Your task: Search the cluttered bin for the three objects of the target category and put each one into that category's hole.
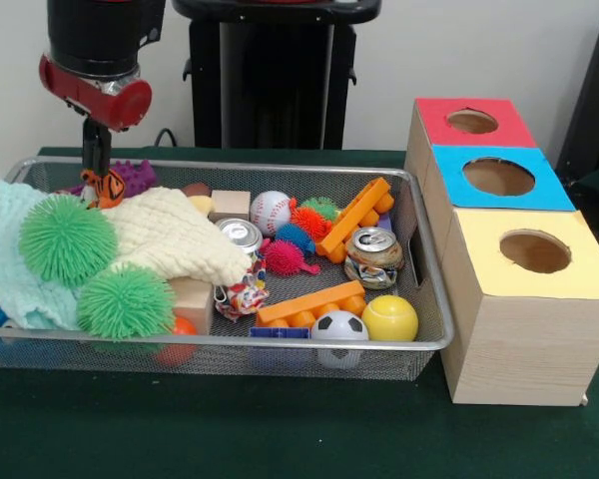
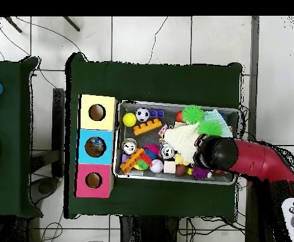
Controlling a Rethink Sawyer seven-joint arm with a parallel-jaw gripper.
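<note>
The gripper (image 1: 98, 165) is reaching into the wire bin's (image 1: 431, 299) far left corner beside a tiger toy (image 1: 104, 187); whether it is gripping anything, I cannot tell. The red-topped (image 1: 474, 122), blue-topped (image 1: 497, 177) and yellow-topped box (image 1: 534, 251) are sitting touching the bin's right wall.

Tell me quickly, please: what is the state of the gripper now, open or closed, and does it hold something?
Gripper: low in the bin's far corner by an orange striped toy; closed; whether holding cannot be told.
</note>
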